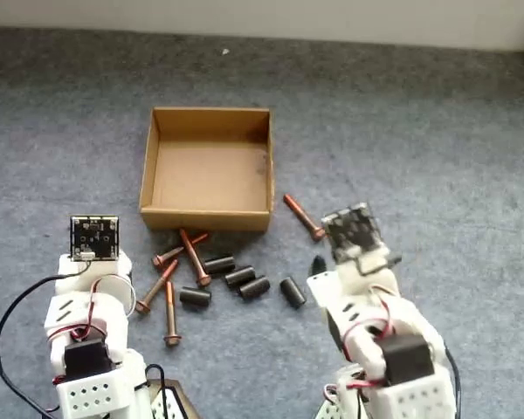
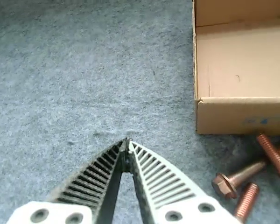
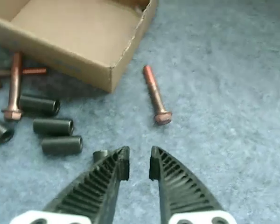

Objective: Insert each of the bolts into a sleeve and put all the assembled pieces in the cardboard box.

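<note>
The cardboard box (image 1: pixel 205 218) sits open on the grey carpeted surface (image 1: pixel 437 131). Its floor looks bare as far as the high view reaches (the strip just behind the near wall is hidden). In front of that wall four bolts (image 1: pixel 194 257) lie in a loose fan, two of them crossing. Five black sleeves (image 1: pixel 239 276) lie beside them: three close together, one by the bolts, and one off toward the right arm (image 1: pixel 375 323). Those sleeve ends that face the right wrist camera look hollow; the others cannot be judged. A lone bolt (image 1: pixel 304 216) lies apart from the rest, near the box's front right corner, with its head pointing away from the box. The left gripper (image 2: pixel 127 148) has its fingers pressed together, tips touching and nothing between them. It is over bare carpet beside the box's left side, and the bolts in its view are cut off by the picture's edge, with one head showing whole. The right gripper (image 3: pixel 139 164) has its fingers parted by a narrow gap and holds nothing. It hangs just short of the lone bolt. One sleeve is half hidden behind one of its fingers (image 3: pixel 113 175), and another is clipped at the frame edge.
</note>
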`<state>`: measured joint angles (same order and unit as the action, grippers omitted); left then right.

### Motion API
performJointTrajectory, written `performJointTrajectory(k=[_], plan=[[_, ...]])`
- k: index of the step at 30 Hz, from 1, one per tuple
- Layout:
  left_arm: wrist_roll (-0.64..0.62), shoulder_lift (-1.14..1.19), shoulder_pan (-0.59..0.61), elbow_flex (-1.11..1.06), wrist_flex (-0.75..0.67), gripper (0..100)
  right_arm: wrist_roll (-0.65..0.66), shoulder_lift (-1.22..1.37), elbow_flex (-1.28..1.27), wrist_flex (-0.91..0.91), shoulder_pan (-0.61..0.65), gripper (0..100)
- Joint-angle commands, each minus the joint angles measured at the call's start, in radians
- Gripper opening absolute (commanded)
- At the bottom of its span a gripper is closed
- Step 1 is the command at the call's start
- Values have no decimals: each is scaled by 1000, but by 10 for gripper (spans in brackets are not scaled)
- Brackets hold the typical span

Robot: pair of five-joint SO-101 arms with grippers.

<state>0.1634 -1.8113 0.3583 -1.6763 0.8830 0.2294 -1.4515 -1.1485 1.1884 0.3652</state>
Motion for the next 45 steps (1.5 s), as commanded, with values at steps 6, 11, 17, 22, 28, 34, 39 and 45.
performJointTrajectory(k=[6, 11, 17, 22, 28, 34, 39, 45], plan=[[20, -10, 7, -19, 6, 8, -81, 553, 101, -33, 289, 132], [20, -10, 7, -19, 31, 91, -43, 710, 105, -94, 311, 206], [17, -10, 10, -19, 49, 167, -38, 812, 99, -242, 306, 206], [17, -10, 10, -19, 49, 167, -38, 911, 97, -308, 302, 205], [17, -10, 10, -19, 49, 166, -37, 1020, 105, -315, 300, 164], [17, -10, 10, -19, 49, 166, 54, 1081, 102, -340, 300, 34], [17, -10, 10, -19, 49, 166, 54, 1112, 105, -352, 226, 5], [48, -10, 13, -1, 46, 169, -29, 964, 97, -351, 96, 5]])
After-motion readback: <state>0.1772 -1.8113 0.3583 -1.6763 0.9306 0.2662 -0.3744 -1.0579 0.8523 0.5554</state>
